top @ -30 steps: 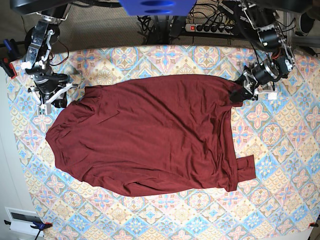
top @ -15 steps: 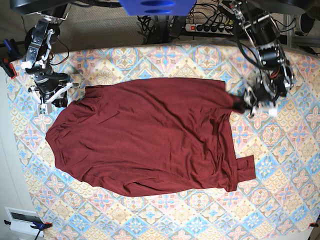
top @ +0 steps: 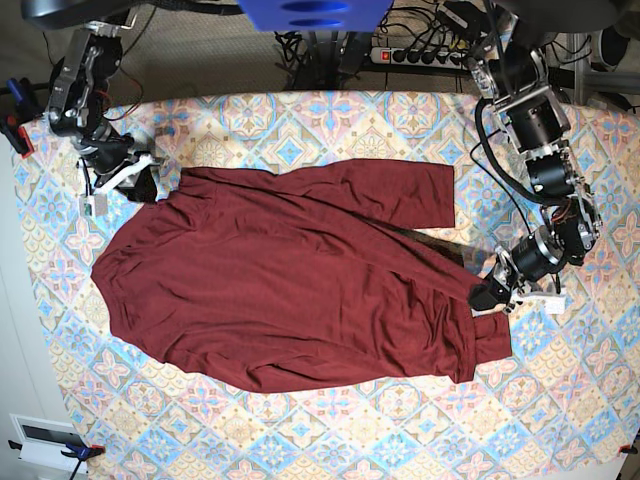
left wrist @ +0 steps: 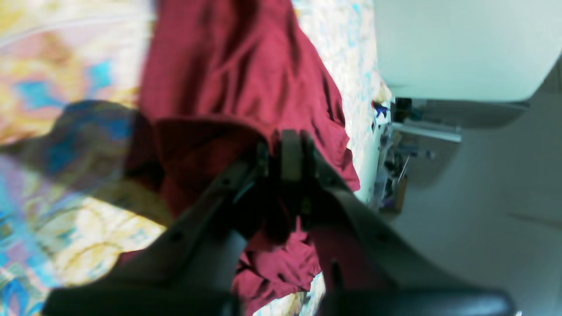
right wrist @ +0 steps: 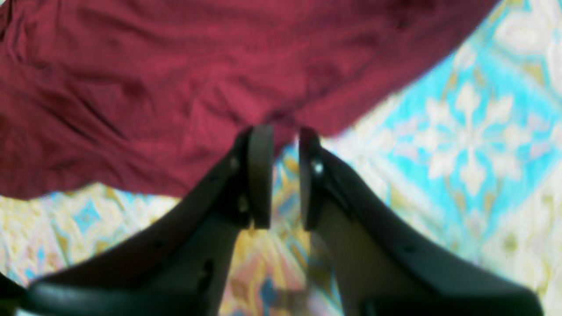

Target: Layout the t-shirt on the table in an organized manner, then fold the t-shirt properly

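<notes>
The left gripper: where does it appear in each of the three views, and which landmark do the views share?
Base view: left gripper at right of centre, shut on the t-shirt edge.
Left wrist view: it sits at lower centre, with maroon cloth pinched in it.
Right wrist view: not in it; only the right gripper shows.
Shared landmark: the maroon t-shirt on the patterned table.

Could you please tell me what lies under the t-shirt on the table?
Under the t-shirt only the patterned table cloth shows, all around its edges. Whatever sits beneath the fabric's middle is covered, though it lies mostly flat with no obvious bulge.
</notes>
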`<state>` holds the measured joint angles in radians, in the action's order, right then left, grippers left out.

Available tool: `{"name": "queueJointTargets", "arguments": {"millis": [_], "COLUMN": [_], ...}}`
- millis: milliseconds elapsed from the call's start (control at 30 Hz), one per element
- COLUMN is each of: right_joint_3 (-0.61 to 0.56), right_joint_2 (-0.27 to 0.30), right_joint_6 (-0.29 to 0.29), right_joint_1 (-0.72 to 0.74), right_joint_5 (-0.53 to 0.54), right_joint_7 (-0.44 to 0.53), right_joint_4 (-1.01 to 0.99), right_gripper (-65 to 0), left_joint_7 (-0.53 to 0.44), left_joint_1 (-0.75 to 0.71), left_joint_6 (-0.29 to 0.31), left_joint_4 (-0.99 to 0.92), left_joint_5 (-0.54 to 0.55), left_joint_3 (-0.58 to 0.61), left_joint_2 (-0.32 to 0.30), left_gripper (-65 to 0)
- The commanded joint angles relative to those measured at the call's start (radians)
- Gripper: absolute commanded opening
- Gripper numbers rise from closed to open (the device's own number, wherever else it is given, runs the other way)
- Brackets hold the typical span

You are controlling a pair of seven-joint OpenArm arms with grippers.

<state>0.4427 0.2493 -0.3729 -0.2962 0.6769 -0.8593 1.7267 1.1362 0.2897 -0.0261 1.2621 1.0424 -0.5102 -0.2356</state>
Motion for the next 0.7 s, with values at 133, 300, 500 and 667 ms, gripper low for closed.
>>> {"name": "queueJointTargets", "arguments": {"millis": [133,300,500,667], "right_joint_3": [0.005,-0.046,-0.181,-0.252], "right_joint_2": [0.017,0.02,0.052,0.055], "right_joint_6": [-0.007,-0.007,-0.007,-0.002], "right_joint_1": [0.016,0.016,0.016,0.044], "right_joint_5": [0.019,0.017,0.017,-0.035], "right_joint_7": [-0.039,-0.044,-0.044,-0.034], "right_joint_4": [0.008,0.005,0.008,0.006], "right_gripper": [-50.8,-44.6,-44.6,-44.6], "left_joint_7": [-0.031,-0.032,-0.031,-0.031], "left_joint_1": [0.038,0.075,0.128,0.145], "left_joint_6": [0.005,0.005,0.005,0.005], "left_joint_4": [0.017,0.017,0.017,0.017], "left_joint_5": [-0.004,-0.004,-0.001,-0.001], "left_joint_3": [-0.001,-0.006,-0.008,-0.008], "left_joint_2": [-0.017,-0.032,-0.075,-0.083], "left_gripper": [-65.0,-65.0,-65.0,-65.0]}}
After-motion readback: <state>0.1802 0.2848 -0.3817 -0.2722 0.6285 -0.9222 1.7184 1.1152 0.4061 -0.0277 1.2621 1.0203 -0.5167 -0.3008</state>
